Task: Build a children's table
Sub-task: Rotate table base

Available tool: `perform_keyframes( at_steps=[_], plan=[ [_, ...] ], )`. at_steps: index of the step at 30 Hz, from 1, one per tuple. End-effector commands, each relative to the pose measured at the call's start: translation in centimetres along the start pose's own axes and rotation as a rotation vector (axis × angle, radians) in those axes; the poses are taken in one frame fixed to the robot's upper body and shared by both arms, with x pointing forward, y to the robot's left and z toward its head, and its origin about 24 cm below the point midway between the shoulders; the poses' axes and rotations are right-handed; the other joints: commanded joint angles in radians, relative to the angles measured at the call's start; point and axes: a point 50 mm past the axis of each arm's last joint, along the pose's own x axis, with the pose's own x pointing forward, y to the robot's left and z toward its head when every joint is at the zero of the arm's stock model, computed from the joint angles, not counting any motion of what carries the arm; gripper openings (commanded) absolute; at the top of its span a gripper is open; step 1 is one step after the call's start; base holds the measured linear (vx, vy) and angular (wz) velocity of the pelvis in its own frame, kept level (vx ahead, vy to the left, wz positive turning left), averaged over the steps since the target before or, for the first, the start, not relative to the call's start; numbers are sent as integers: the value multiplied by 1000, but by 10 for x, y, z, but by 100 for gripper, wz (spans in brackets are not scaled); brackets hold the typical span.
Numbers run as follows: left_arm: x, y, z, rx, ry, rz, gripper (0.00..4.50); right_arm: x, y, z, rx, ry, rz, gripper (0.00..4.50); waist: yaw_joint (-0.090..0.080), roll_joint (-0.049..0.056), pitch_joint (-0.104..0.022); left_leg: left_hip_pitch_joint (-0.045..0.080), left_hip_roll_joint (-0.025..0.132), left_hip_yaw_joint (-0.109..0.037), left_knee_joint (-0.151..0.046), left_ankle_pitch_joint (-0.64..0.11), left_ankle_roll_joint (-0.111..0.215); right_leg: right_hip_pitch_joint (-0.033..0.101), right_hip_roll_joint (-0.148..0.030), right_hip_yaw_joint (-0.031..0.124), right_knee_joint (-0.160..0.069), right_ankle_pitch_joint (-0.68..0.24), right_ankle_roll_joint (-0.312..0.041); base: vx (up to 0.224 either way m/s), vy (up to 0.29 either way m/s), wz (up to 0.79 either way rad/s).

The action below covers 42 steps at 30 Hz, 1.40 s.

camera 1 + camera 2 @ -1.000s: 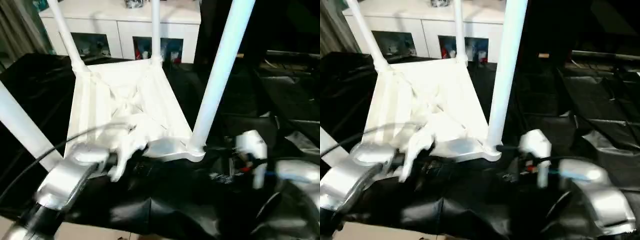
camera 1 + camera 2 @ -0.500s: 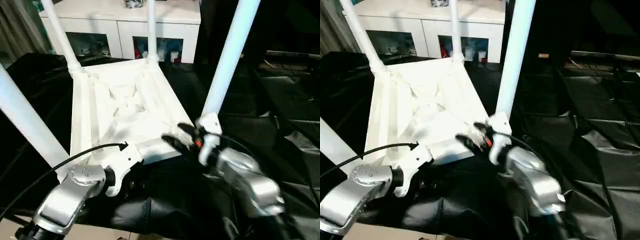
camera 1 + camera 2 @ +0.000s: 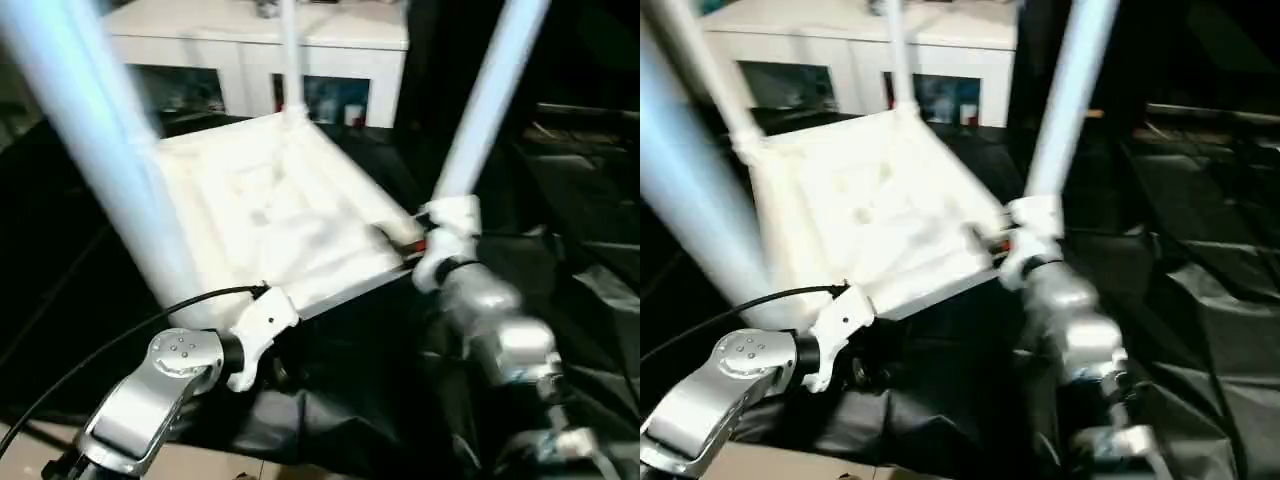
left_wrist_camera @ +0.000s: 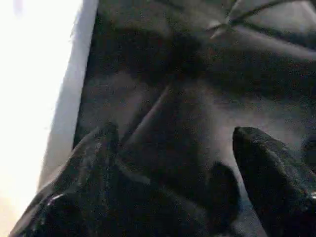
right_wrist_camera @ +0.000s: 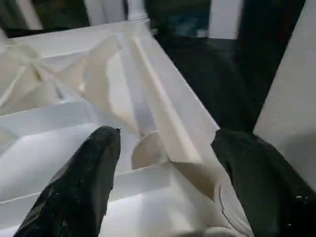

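Half a second ago the tabletop (image 3: 290, 215) lay nearly flat on the black sheet (image 3: 570, 200); now it still lies flat but the whole table has been turned to a new angle. The right gripper (image 5: 165, 163) has moved onto the near right corner. Its two black fingers (image 5: 81, 182) stand spread, one over the ribbed underside and one beside the near right leg (image 3: 490, 100), so it is open around the rim and not closed on it. The left gripper (image 4: 173, 163) is also open, with nothing between the fingers, low beside the white near edge.

All four legs appear to stand in their sockets, so I judge that the step in hand is turning the upside-down table around on the sheet. The next move calls for a firm grasp on the rim and a slow rotation, because the long near left leg (image 3: 110, 150) swings close to the head camera.
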Motion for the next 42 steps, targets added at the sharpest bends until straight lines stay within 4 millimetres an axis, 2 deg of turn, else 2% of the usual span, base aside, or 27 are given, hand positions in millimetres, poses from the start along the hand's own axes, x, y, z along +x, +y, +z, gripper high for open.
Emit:
perform_keyframes(
  at_steps=[1, 2, 3, 4, 8, 10, 13, 15, 18, 22, 27, 32, 38, 40, 42],
  plan=[
    [-5, 3, 4, 23, -13, 0, 441, -5, -27, 2, -7, -7, -134, 351, -6, 4, -59, 10, 20, -3, -73, -216, -28, 42, -32, 40, -68, -166, -171, 0, 0, 0],
    [-4, 3, 5, 26, -18, -12, 441, -4, -28, 2, -7, -7, -140, 351, -5, 4, -59, 11, 20, -3, -72, -213, -27, 42, -32, 40, -67, -163, -173, 0, 0, 0],
    [-4, 2, 6, 30, -24, -30, 446, -4, -31, 2, -8, -6, -150, 351, -4, 12, -60, 12, 20, -3, -71, -212, -27, 41, -32, 40, -66, -158, -178, 0, 0, 0],
    [-4, 2, 6, 30, -24, -32, 446, -4, -31, 2, -8, -6, -151, 351, -6, 7, -60, 11, 20, -3, -71, -210, -26, 43, -30, 40, -65, -147, -182, 0, 0, 0],
    [-7, 2, 10, 50, -45, -82, 446, -3, -40, 3, -20, -3, -203, 351, -6, 10, -59, 14, 19, -3, -72, -227, -31, 42, -29, 38, -64, -155, -191, 0, 0, 0],
    [-11, 0, 14, 35, -71, -144, 446, -2, -42, 4, -20, -4, -212, 351, -2, 11, -59, 21, 19, 0, -71, -250, -37, 36, -29, 40, -67, -179, -190, 0, 0, 0],
    [-16, -4, 19, 5, -91, -236, 446, 0, -42, 5, -23, -6, -206, 351, -1, 11, -60, 16, 19, -2, -71, -231, -39, 41, -28, 39, -60, -148, -194, 0, 0, 0],
    [-22, -14, 27, -63, -109, -376, 446, 2, -38, 4, -38, -3, -186, 351, -3, 11, -61, 14, 17, -1, -71, -212, -41, 44, -27, 38, -54, -121, -203, 0, 0, 0],
    [-30, -21, 22, -86, -40, -460, 446, 4, -36, 5, -50, -2, -179, 351, -9, 9, -61, 13, 16, -1, -69, -206, -27, 47, -27, 38, -54, -117, -210, 0, 0, 0],
    [-36, -19, 16, -67, -6, -449, 446, 7, -38, 6, -65, 1, -185, 351, -13, 8, -57, 15, 16, 0, -70, -236, -27, 43, -28, 38, -63, -195, -196, 0, 0, 0],
    [-42, -15, 16, -30, -12, -400, 446, 11, -41, 9, -77, 1, -192, 351, -17, 8, -57, 15, 17, -1, -70, -241, -32, 42, -27, 39, -62, -196, -196, 0, 0, 0],
    [-65, -17, 14, -61, 8, -406, 446, 14, -42, 14, -99, -10, -186, 351, -23, 7, -60, 9, 15, -1, -67, -204, -22, 47, -27, 38, -54, -145, -210, 0, 0, 0],
    [-90, -8, -3, -122, 52, -339, 446, 12, -51, 11, -122, 1, -204, 351, -22, 11, -56, 18, 16, 2, -68, -252, -21, 36, -23, 39, -61, -204, -205, 0, 0, 0],
    [-95, -6, -6, -131, 56, -323, 446, 11, -52, 11, -122, 1, -205, 351, -21, 12, -54, 19, 16, 2, -69, -268, -24, 35, -23, 39, -63, -225, -203, 0, 0, 0],
    [-107, 5, -10, -133, 35, -225, 446, 10, -51, 10, -131, 1, -164, 351, -20, 9, -55, 16, 16, 0, -70, -273, -26, 38, -23, 39, -62, -222, -198, 0, 0, 0]
  ],
)
